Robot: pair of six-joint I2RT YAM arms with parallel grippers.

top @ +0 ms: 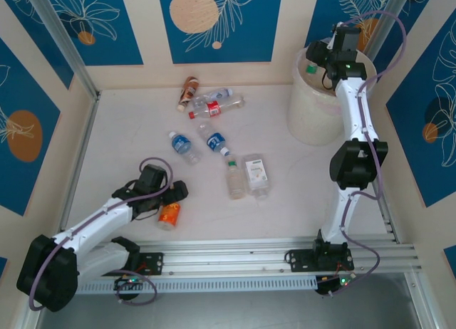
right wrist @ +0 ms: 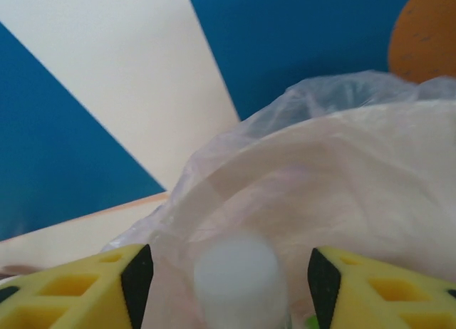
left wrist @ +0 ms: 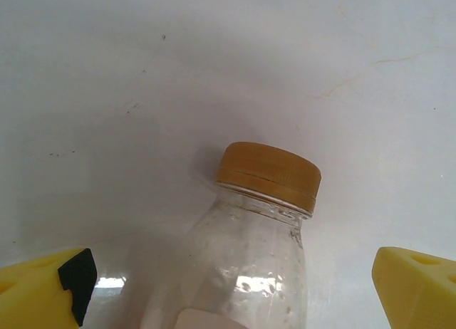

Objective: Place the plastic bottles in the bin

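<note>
The left gripper (left wrist: 231,283) sits open astride an orange-capped bottle (left wrist: 267,176) at 7 o'clock on the worktop (top: 121,129). The right gripper (right wrist: 229,268) clasps a white-capped bottle (right wrist: 237,290) over the bin (top: 313,119) at 1 o'clock.

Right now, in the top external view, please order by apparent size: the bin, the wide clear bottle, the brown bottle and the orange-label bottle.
1. bin
2. wide clear bottle
3. brown bottle and orange-label bottle look alike; the left arm covers part of the orange-label one, so I do not rank them.
</note>
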